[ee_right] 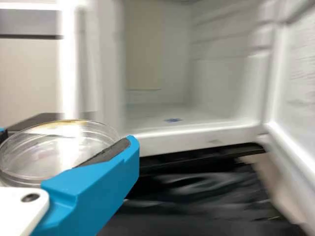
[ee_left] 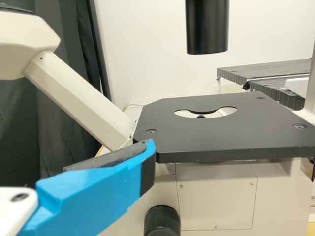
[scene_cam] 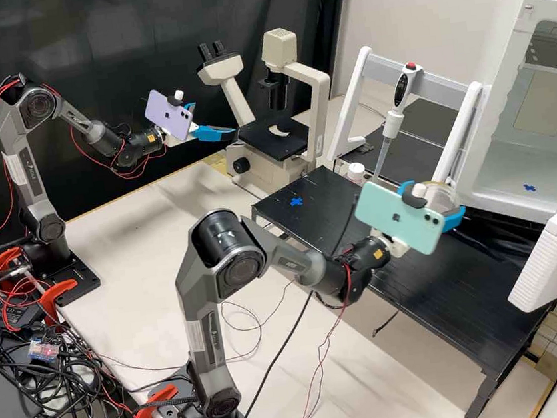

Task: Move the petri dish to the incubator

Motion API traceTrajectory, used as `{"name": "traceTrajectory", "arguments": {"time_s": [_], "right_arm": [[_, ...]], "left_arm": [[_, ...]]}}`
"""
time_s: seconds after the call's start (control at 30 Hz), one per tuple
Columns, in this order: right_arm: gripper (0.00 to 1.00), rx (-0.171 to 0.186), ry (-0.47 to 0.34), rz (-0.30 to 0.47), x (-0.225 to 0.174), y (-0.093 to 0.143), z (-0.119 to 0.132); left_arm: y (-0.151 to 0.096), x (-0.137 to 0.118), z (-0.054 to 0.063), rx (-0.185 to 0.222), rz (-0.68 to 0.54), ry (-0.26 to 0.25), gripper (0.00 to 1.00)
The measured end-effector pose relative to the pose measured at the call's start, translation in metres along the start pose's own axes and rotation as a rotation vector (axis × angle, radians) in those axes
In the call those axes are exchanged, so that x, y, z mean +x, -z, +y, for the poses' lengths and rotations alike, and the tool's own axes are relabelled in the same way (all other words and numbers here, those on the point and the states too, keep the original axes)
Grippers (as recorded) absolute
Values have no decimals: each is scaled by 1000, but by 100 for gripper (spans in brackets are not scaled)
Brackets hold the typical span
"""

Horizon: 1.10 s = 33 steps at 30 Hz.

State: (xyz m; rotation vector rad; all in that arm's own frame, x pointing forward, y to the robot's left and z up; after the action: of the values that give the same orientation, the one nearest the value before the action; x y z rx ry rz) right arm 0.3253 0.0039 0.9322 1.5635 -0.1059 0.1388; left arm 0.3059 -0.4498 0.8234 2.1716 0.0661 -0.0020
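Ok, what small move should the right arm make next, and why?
I'd probably ease the right gripper toward the open front of the incubator, keeping the petri dish level: the gripper holds it outside the chamber, and the door stands open.

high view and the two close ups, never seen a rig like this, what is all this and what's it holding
These are two robot arms. The high view comes from a fixed camera looking down; each wrist view comes from a camera on one arm.

The left arm has its tool open by a microscope. The right arm holds a clear petri dish in its tool, in front of an open incubator. Each wrist carries a phone: one purple, one mint green.

On the black platform stand a rack with a pipette and a small white bottle.
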Motion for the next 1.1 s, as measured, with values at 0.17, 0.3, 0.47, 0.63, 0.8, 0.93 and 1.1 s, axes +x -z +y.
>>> {"name": "traceTrajectory", "arguments": {"time_s": [0.17, 0.3, 0.47, 0.63, 0.8, 0.93, 1.1], "right_arm": [[0, 3, -57, -90, 23, -18, 25], [0, -2, -93, -134, 44, -25, 39], [0, -14, -127, -166, 70, -28, 54], [0, 5, -130, -184, 98, -24, 56], [0, 1, -88, -197, 131, -17, 44], [0, -9, -52, -215, 154, -16, 32], [0, -7, -11, -258, 181, -18, 15]], "left_arm": [[0, 0, 0, 0, 0, 0, 100], [0, 0, 0, 0, 0, 0, 100], [0, 0, 0, 0, 0, 0, 100], [0, 0, 0, 0, 0, 0, 100], [0, 0, 0, 0, 0, 0, 100], [0, 0, 0, 0, 0, 0, 100], [0, 0, 0, 0, 0, 0, 100]]}}
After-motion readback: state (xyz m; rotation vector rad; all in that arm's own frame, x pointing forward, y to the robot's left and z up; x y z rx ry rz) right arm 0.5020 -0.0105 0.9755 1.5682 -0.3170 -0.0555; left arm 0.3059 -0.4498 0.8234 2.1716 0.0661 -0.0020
